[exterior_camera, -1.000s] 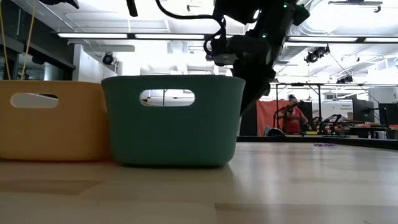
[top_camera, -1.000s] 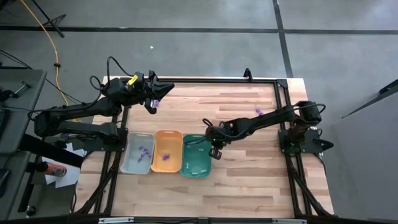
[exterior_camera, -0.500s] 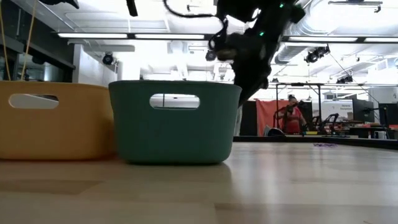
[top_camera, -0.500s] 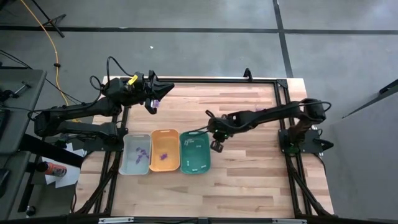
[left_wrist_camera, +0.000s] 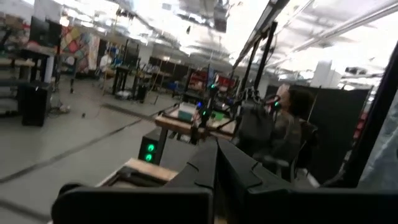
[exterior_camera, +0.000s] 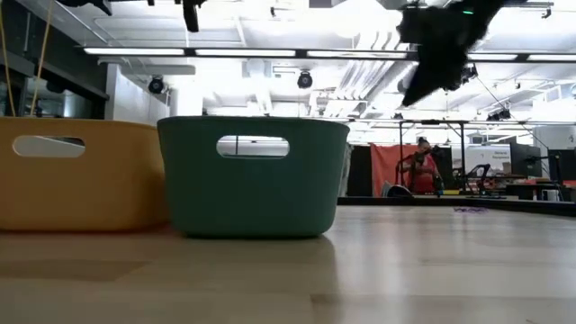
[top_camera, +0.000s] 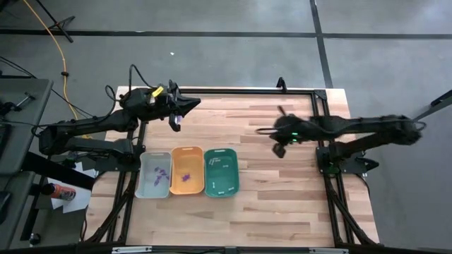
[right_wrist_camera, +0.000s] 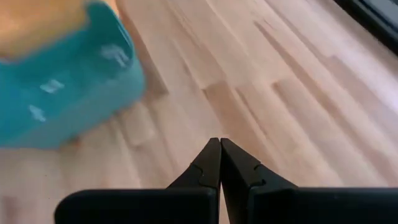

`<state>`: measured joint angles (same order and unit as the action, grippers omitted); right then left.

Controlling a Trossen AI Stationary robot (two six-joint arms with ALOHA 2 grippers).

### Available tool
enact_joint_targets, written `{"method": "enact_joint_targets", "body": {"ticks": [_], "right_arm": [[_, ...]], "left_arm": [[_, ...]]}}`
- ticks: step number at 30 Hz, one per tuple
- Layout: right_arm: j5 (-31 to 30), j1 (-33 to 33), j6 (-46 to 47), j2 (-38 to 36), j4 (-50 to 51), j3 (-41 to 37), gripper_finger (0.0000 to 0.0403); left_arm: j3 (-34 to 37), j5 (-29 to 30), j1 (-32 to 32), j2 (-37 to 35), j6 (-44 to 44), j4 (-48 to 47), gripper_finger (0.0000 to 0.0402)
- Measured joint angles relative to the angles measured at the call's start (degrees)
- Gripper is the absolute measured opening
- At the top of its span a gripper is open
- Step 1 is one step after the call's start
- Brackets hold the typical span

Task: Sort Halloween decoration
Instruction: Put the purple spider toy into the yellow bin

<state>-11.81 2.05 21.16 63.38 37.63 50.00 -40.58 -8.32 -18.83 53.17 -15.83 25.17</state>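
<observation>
We see the Halloween decoration split across the three trays. Purple pieces point(top_camera: 163, 171) lie in the grey tray point(top_camera: 145, 185), more purple pieces point(top_camera: 188, 176) sit in the orange tray point(top_camera: 176, 187), and white stick-like pieces point(top_camera: 220, 168) lie in the teal tray point(top_camera: 233, 180). The trays stand side by side, touching or nearly so, near the table's front-left; grey is outermost, orange in the middle, teal toward the table's centre. A purple spot point(top_camera: 176, 120) shows back beside the left gripper's camera mount, not at its tip.

The left gripper point(top_camera: 185, 106) hangs over the table's back-left corner, well apart from the trays. Its wrist view shows the two dark fingers point(left_wrist_camera: 208, 168) pressed together, pointing out into the room, where a person sits at a desk.

The right gripper point(top_camera: 280, 138) is over the bare wood at mid-table, right of the teal tray and clear of it, blurred in the overhead. Its fingers point(right_wrist_camera: 211, 165) are pressed together with nothing between them, aimed down at the planks with the teal tray's corner off to one side.

The low view has the teal tray nearest, the orange beside it, and the right arm high up.
</observation>
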Motion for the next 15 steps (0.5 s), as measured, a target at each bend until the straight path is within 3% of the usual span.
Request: {"method": "enact_joint_targets", "body": {"ticks": [4,7,11,15], "right_arm": [[4.2,1.1,2.5,-14.1,-13.3,-13.4,0.0000],[8.4,2.5,3.1,-20.8,-30.7,-21.8,0.0000],[9.7,4.7,8.4,-22.5,-53.5,-27.4,0.0000],[12.1,6.3,6.0,-20.4,-59.8,-25.1,0.0000]], "left_arm": [[0.0,0.3,0.0,0.0,0.0,-4.3,0.0000],[0.0,0.4,0.1,0.0,-1.3,-6.3,0.0000],[0.0,0.4,0.1,0.9,-1.7,-7.2,0.0000],[0.0,0.3,0.1,2.3,0.6,-7.0,0.0000]]}}
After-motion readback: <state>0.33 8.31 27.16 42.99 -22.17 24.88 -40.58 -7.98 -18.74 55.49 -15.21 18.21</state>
